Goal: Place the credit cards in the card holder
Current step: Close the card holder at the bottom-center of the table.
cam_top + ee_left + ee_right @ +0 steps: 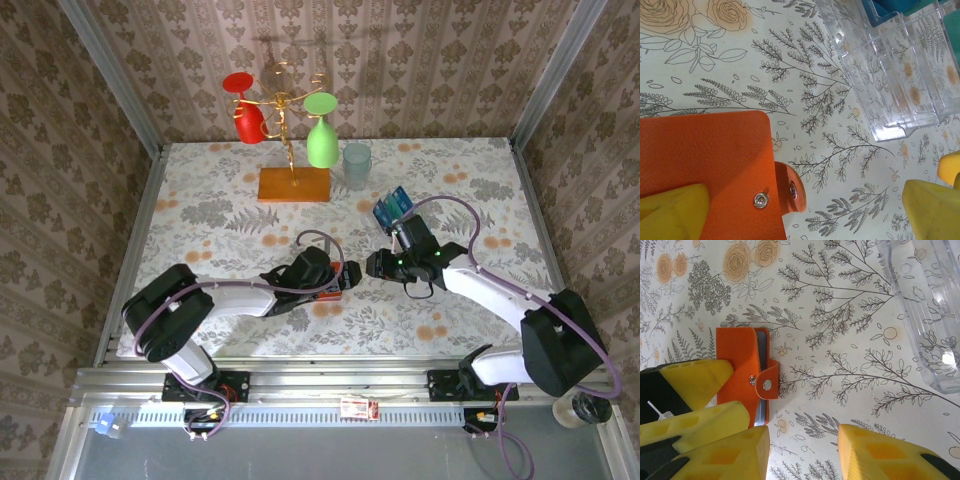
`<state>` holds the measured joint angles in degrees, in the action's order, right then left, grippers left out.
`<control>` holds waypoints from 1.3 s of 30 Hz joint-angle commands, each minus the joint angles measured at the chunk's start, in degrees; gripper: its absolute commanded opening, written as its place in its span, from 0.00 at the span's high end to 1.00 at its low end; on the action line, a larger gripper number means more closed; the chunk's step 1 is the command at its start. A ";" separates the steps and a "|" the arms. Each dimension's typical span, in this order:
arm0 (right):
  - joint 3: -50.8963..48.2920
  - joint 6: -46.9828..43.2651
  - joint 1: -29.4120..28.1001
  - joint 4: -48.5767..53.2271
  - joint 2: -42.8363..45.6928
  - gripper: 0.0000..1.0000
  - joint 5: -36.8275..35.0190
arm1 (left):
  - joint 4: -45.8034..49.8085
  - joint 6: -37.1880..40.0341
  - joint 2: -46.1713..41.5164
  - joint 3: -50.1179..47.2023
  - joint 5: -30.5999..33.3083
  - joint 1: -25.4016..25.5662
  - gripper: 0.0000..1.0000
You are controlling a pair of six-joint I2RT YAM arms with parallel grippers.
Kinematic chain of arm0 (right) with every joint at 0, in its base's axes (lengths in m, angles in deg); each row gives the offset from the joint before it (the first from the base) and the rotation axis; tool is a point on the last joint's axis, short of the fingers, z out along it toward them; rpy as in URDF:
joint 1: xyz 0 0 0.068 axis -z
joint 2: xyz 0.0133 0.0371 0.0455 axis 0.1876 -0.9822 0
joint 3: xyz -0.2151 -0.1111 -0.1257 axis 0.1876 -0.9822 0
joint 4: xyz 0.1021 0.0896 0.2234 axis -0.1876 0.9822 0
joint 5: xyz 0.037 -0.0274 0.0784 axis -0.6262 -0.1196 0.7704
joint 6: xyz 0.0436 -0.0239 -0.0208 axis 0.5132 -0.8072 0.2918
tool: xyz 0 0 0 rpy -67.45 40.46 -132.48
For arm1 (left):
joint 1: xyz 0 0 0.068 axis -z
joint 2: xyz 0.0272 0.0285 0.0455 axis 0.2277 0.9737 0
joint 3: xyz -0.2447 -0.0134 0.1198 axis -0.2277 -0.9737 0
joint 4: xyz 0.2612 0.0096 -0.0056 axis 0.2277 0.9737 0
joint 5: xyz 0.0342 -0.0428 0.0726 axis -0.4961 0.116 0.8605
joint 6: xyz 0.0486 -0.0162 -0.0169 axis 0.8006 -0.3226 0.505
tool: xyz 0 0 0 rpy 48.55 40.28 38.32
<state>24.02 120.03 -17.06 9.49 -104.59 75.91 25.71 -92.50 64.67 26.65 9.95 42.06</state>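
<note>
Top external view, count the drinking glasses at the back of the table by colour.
Red wine glass: 1
Green wine glass: 1
Clear wine glass: 0
Pale blue-green tumbler: 1
Total: 3

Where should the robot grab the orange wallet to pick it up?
Probably the snap tab on the card holder: it lies flat on the table, and the tab sticks out past its edge. Come in from that side.
</note>
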 commanded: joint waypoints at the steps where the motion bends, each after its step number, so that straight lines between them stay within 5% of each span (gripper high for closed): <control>1: -0.74 0.69 0.28 0.87 1.92 0.59 2.53 | 2.40 1.18 -2.43 0.20 -1.26 -1.77 0.00; 13: 7.08 2.36 -6.90 0.53 -0.90 0.65 3.64 | 5.14 2.31 -11.35 -1.67 -6.42 -9.23 0.00; 26: 25.24 0.02 -16.99 4.12 -20.83 0.71 1.17 | 23.13 8.25 -24.40 -2.90 -6.95 -23.77 0.00; 39: 13.84 1.99 -14.92 -2.01 -20.96 0.83 -2.81 | 31.44 22.98 -12.95 4.43 -8.08 -20.19 0.00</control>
<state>39.39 121.32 -32.15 9.56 -126.25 74.91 54.39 -74.97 50.40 27.77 2.15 20.12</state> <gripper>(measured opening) 0.171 0.999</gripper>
